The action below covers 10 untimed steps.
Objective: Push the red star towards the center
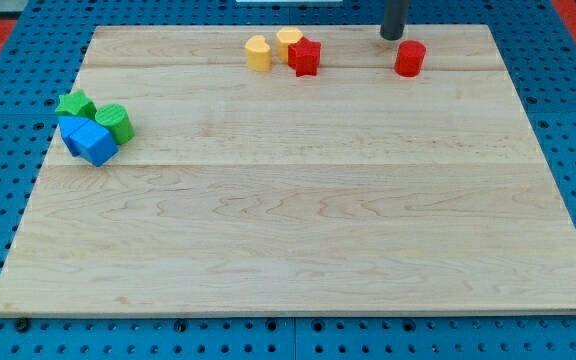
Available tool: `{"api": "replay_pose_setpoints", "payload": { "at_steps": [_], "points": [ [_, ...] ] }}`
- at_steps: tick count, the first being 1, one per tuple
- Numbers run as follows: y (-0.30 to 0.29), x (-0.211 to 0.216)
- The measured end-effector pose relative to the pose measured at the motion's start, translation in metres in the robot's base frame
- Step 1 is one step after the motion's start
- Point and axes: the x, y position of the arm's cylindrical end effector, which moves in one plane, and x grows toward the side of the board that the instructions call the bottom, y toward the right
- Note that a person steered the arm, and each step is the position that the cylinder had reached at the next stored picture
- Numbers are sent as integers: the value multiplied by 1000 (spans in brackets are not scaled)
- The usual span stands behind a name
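The red star lies near the view's top, a little right of the middle, touching a yellow block on its upper left. Another yellow block stands just left of them. A red cylinder stands to the right. My tip is at the top edge of the board, just above and left of the red cylinder, about 90 pixels right of the red star.
At the view's left a green star, a green cylinder and blue blocks sit in a cluster. The wooden board lies on a blue pegboard surface.
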Motion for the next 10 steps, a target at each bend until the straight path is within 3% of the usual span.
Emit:
{"api": "replay_pose_setpoints", "payload": {
  "at_steps": [2,4,5,6,9,10],
  "points": [
    [-100,15],
    [-88,103],
    [-115,66],
    [-135,71],
    [-202,143],
    [-173,165]
  ]
}}
